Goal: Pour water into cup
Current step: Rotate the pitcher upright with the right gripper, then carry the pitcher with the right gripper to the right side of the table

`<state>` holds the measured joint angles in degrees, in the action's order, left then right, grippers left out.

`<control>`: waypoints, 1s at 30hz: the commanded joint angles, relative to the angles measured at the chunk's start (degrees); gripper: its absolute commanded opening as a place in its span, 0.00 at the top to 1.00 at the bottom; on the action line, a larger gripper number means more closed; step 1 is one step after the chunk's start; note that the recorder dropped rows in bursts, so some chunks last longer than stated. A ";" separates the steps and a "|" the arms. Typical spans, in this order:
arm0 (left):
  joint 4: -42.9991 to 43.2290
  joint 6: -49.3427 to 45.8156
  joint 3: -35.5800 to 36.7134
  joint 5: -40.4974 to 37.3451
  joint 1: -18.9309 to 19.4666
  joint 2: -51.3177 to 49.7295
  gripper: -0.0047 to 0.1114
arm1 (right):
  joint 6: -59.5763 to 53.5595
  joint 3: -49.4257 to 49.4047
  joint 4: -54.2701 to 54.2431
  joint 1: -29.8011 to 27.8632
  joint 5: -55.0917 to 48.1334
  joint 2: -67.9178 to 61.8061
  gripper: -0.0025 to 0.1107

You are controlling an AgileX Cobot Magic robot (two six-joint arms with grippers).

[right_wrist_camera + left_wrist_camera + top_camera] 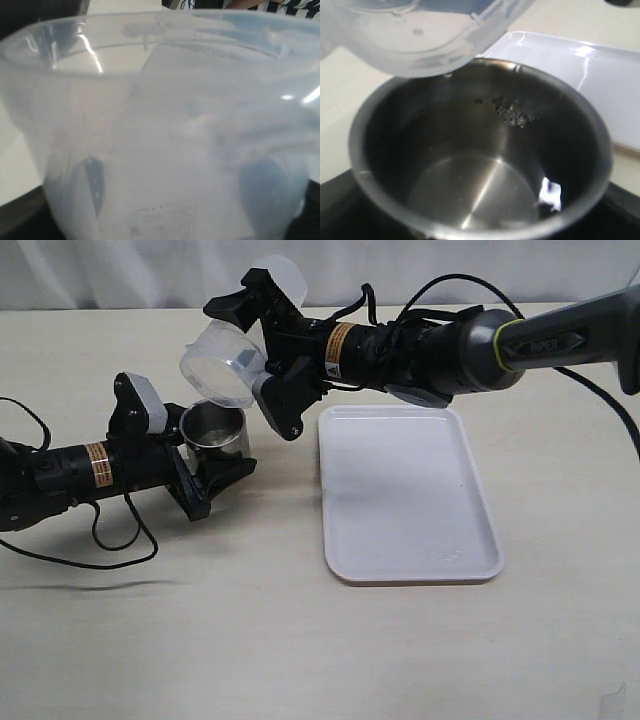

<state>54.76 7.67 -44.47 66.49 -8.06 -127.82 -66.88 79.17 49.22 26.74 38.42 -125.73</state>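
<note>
Your left gripper (205,443) clamps the cup (214,433) between its fingers (215,478); the cup stands upright toward the left edge of the surface (300,640). Your right gripper (262,345) grips the translucent pitcher (225,365), tipped steeply, its mouth just above the cup's rim. A white tray (410,490) lies flat just beside the cup, on the side toward the right edge.

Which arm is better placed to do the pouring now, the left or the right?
Right. The right gripper holds the pitcher tipped, its mouth just above the cup. The left gripper is clamped on the cup, so it should only steady it.
</note>
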 commanded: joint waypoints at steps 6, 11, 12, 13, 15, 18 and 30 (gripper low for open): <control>-0.88 0.15 -0.32 2.58 0.04 0.34 0.96 | 23.68 0.10 -0.90 0.02 0.88 0.75 0.94; -1.53 0.15 -0.32 2.57 0.04 0.34 0.96 | 39.51 0.10 -0.90 0.02 0.76 0.75 0.94; -1.65 0.15 -0.32 2.57 0.04 0.34 0.96 | 42.44 0.10 -0.90 0.02 0.76 0.75 0.94; -1.80 0.15 -0.32 2.81 0.04 0.34 0.96 | 44.37 0.10 -0.90 0.02 0.76 0.85 0.94; -1.93 0.15 -0.32 2.85 0.04 0.34 0.96 | 48.67 0.10 -1.79 -0.09 0.76 1.24 0.94; -3.01 0.15 -0.32 2.85 0.04 0.34 0.96 | 61.18 0.10 -14.21 -0.09 -0.29 3.02 0.94; -3.62 0.15 -0.32 3.47 0.04 0.34 0.96 | 79.72 -3.04 -22.98 -6.46 -0.08 8.38 0.94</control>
<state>52.25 7.67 -44.47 66.91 -8.06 -127.82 9.83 77.95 26.77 22.37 36.14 -118.72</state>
